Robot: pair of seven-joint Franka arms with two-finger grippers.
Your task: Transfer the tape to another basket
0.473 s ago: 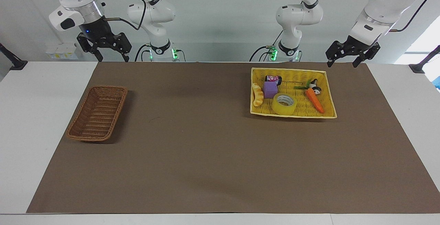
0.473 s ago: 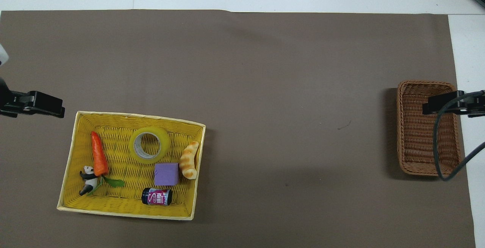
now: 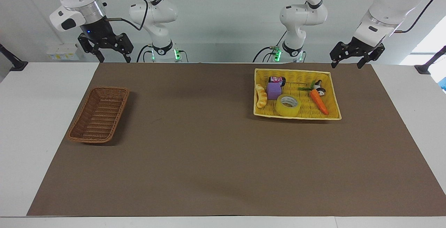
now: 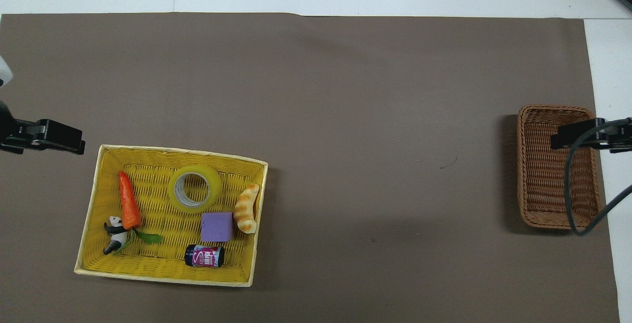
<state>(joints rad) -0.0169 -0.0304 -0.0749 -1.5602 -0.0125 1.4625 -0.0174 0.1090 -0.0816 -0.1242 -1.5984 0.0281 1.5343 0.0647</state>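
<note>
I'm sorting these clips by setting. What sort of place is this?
Probably a robotics lab's test bench, not a home or shop. Two white arms stand at a table with a brown mat, and the yellow basket holds mismatched props: tape, toy carrot, purple block.

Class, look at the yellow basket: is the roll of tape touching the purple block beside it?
Apart. The overhead view shows a thin strip of yellow weave between the tape and the purple block; both lie in the yellow basket.

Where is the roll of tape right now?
The tape lies flat in the yellow basket at the left arm's end of the table, between the carrot and the purple block.
</note>
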